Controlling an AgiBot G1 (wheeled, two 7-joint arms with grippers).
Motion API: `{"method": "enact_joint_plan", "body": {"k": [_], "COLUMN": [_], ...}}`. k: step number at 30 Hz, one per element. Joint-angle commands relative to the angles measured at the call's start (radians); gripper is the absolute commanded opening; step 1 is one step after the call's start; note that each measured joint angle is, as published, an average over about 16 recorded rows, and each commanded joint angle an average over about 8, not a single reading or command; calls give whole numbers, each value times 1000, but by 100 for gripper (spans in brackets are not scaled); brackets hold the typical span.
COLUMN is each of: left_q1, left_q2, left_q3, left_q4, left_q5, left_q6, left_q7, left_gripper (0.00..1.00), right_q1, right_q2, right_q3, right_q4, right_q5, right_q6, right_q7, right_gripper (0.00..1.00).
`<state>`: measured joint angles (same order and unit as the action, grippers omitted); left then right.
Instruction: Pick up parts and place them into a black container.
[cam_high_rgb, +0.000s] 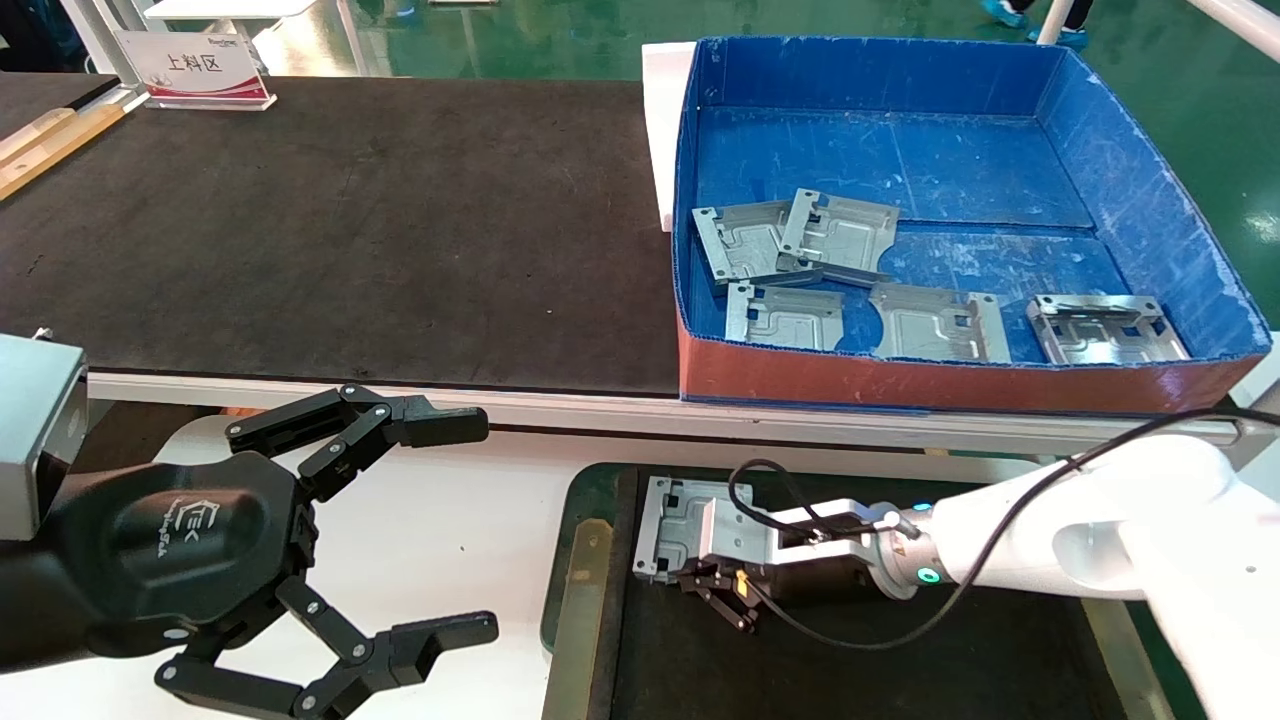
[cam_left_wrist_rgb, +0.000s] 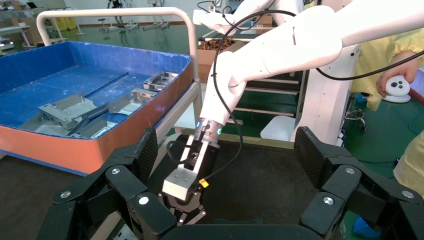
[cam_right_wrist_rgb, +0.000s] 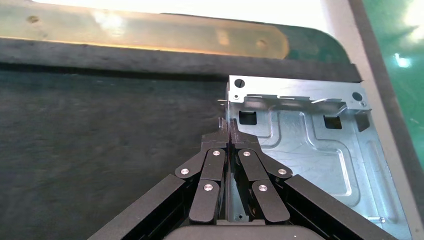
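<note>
One part (cam_right_wrist_rgb: 305, 145) lies in the corner of the black container (cam_high_rgb: 585, 590), and my right hand (cam_high_rgb: 700, 585) pinches its edge tight. Five more parts sit in the blue box (cam_high_rgb: 1150, 200). My left hand (cam_high_rgb: 440, 530) waits wide open nearby.

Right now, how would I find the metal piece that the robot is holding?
Find the black container nearest the robot, below the blue box. In its far left corner lies one part, pinched at its edge by the right tool. The other parts all sit in the blue box.
</note>
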<state>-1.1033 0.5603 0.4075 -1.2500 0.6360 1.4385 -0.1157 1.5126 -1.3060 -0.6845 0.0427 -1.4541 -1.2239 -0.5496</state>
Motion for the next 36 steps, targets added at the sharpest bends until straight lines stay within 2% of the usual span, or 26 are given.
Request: {"method": "enact_joint_plan", "body": {"k": [1, 7, 11, 15, 21, 25, 36], "left_q1": [0, 0, 0, 0, 0, 0, 0], "left_q2": [0, 0, 0, 0, 0, 0, 0], "left_q3": [0, 0, 0, 0, 0, 0, 0], "left_q4": [0, 0, 0, 0, 0, 0, 0], "left_q5": [0, 0, 0, 0, 0, 0, 0], "left_q6": [0, 0, 0, 0, 0, 0, 0], "left_q7": [0, 0, 0, 0, 0, 0, 0], "left_gripper": [100, 100, 100, 100, 100, 100, 100], "right_q1": [3, 8, 18, 37, 71, 94, 157], "right_q2": [-5, -7, -4, 6, 29, 43, 63], "right_q3": [1, 1, 2, 8, 20, 32, 72], "right_q4": [-5, -10, -10, -7, -3, -3, 47], "right_q5": [1, 1, 3, 13, 34, 52, 134], "right_q6": [13, 12, -15, -80, -234, -309, -375], "right_q7": [-2, -8, -9, -8, -8, -12, 24], "right_gripper": [100, 100, 100, 100, 100, 100, 100]}}
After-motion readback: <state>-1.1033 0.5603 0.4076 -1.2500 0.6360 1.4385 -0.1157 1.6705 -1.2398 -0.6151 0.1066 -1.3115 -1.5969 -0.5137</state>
